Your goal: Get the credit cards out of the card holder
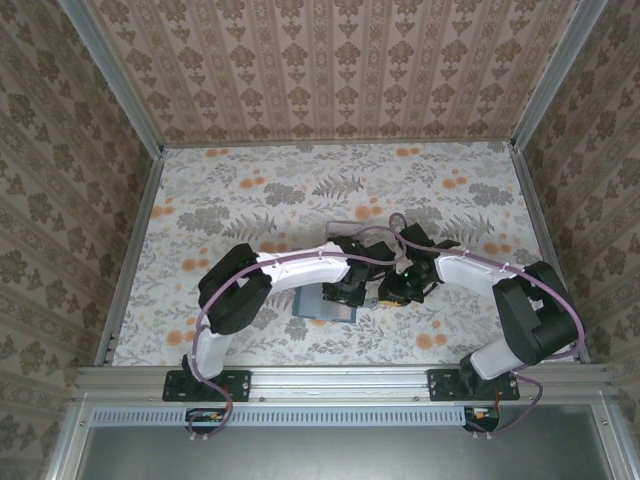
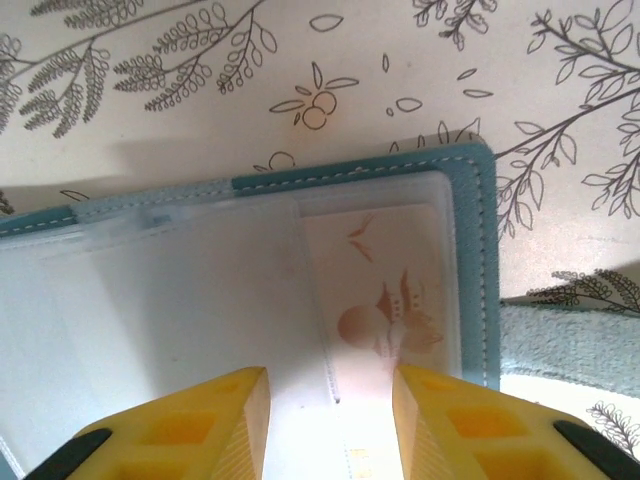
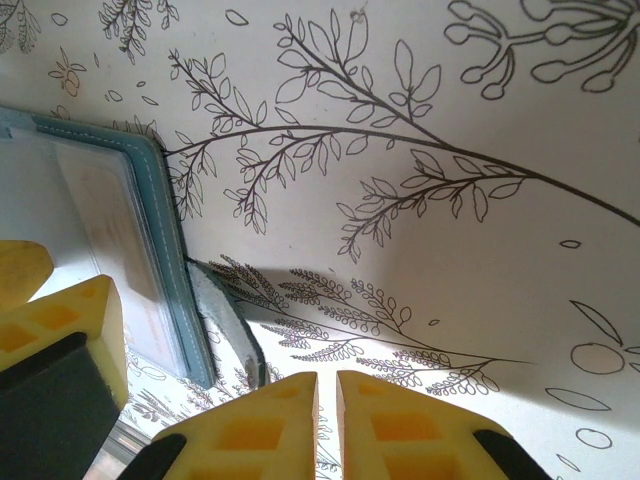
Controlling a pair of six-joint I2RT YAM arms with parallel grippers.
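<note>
From above we are seeing the left arm (image 1: pixel 300 268) and the right arm (image 1: pixel 470 268) bending inward to meet over the card holder (image 1: pixel 318 304). It is lying open on the floral counter (image 1: pixel 250 190), in the middle of its near half, and the hands are too small there to read.

The left wrist camera is giving us what that view cannot. The left hand (image 2: pixel 328 385) is standing partly open, its yellow fingers (image 2: pixel 230 420) apart above a clear sleeve (image 2: pixel 200 290) inside the teal-edged holder. We are making out nothing pinched between them. A pale pinkish credit card (image 2: pixel 385 290) is sitting under that sleeve, against the holder's right edge.

The right wrist camera is showing the right hand (image 3: pixel 327 390) just beside the holder's outer edge, over bare counter, its jaws nearly touching and gripping nothing.
</note>
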